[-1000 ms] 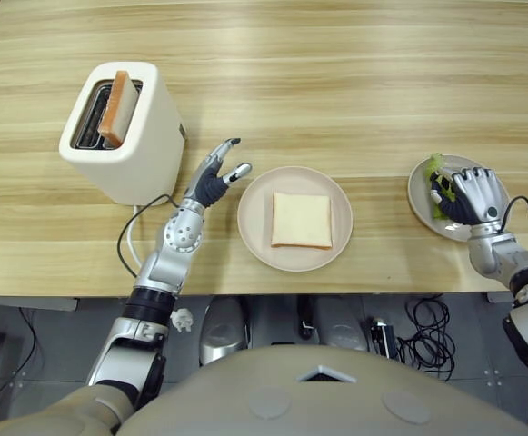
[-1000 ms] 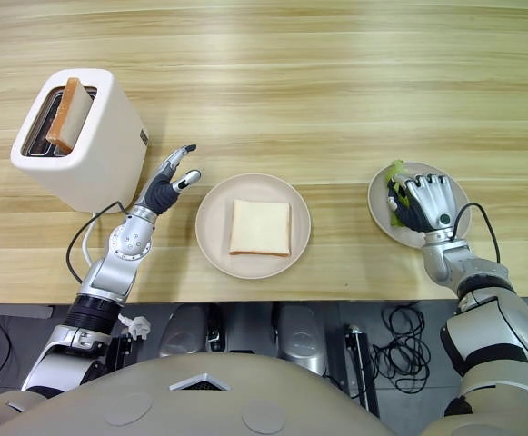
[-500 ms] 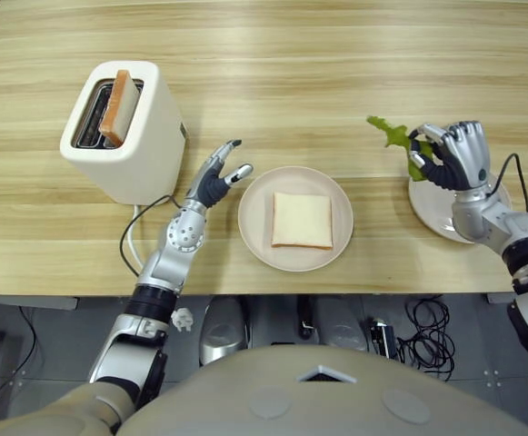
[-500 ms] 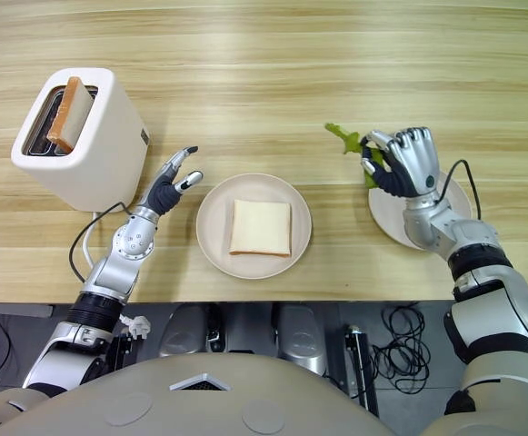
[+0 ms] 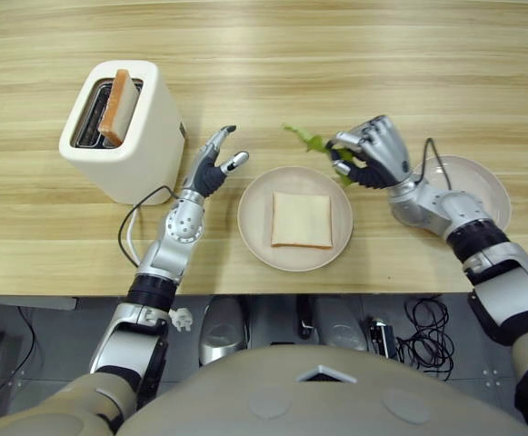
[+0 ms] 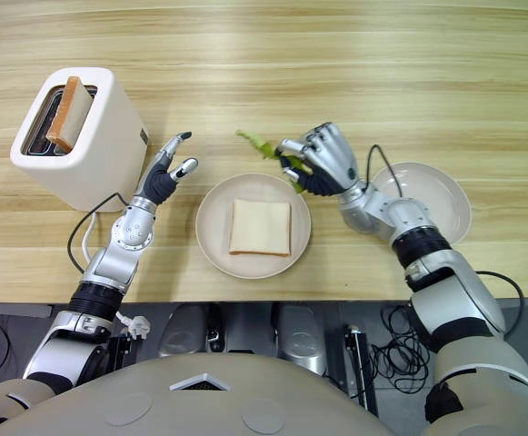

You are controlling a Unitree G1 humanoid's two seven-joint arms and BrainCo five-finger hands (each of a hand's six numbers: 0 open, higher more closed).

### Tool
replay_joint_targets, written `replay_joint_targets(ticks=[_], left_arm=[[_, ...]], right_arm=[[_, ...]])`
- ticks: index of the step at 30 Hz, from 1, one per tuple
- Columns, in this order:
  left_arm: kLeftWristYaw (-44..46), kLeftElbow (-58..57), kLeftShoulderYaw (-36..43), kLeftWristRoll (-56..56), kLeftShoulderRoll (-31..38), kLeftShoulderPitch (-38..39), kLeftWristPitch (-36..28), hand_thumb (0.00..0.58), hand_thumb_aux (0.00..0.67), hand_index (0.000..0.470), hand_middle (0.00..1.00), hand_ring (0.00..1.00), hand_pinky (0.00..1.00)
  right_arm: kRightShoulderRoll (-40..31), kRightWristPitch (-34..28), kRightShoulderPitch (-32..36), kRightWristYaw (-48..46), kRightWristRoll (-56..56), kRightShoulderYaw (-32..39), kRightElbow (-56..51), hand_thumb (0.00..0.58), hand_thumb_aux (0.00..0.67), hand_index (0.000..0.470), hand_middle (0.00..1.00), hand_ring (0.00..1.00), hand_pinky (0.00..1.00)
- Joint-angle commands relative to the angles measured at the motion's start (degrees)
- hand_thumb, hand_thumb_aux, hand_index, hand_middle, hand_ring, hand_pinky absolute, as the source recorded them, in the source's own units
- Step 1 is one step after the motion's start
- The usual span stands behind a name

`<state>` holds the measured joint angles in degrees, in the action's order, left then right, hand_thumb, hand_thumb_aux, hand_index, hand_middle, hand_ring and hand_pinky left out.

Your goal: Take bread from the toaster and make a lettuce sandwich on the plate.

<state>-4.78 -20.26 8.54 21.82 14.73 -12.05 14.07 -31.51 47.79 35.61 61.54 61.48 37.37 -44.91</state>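
Left eye view: right hand (image 5: 377, 156) is curled around a lettuce leaf (image 5: 313, 142) and holds it off the table, above the far right rim of the plate (image 5: 250, 204). The leaf's free end sticks out of the fingers toward the robot's left and away from it, so its long axis runs roughly diagonal. One bread slice (image 5: 302, 220) lies flat in the plate's middle, near and to the left of those fingers. That offset is what the placement turns on. A small side plate (image 5: 482, 182) sits behind the right forearm. The left hand (image 5: 211, 169) has its fingers spread and grips nothing. It rests between toaster (image 5: 127, 136) and plate, the nearer hand to the toaster. A toast slice (image 5: 118, 107) stands upright in the slot.

Right eye view: same layout. The lettuce (image 6: 260, 144) clears the bread, with no contact. It's probably over the rim and not yet over the slice, though height is hard to judge from above. Likely next step is carrying the leaf toward the robot and leftward, then releasing it onto the slice. The second slice is not yet pulled.
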Motion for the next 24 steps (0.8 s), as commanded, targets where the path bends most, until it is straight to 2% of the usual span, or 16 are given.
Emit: replay_joint_targets(ticks=[1, 9, 17, 24], left_arm=[[-0.1, -2.3, 0.1, -0.5, -0.4, -0.8, 0.6, 0.000, 0.000, 0.000, 0.00, 0.00, 0.00], [0.0, -2.9, 0.0, -0.6, -0.5, -0.8, 1.0, 0.000, 0.000, 0.000, 0.00, 0.00, 0.00], [0.1, -3.3, 0.1, -0.5, -0.5, -0.6, 1.0, 0.000, 0.000, 0.000, 0.00, 0.00, 0.00], [0.0, -4.2, 0.3, -0.4, -0.6, -0.9, 1.1, 0.000, 0.000, 0.000, 0.00, 0.00, 0.00]], right_arm=[[2.7, -0.2, 2.1, -1.1, 4.4, 4.8, -4.6, 0.580, 0.670, 0.460, 1.00, 1.00, 1.00], [1.3, 0.9, 1.2, -4.5, 8.2, 10.8, -2.8, 0.580, 0.670, 0.460, 1.00, 1.00, 1.00], [-4.6, 3.6, -2.8, -10.7, 5.5, 8.2, 10.3, 0.580, 0.670, 0.460, 1.00, 1.00, 1.00], [-6.3, 4.3, -5.3, -15.3, 3.7, 6.2, 13.6, 0.580, 0.670, 0.460, 1.00, 1.00, 1.00]])
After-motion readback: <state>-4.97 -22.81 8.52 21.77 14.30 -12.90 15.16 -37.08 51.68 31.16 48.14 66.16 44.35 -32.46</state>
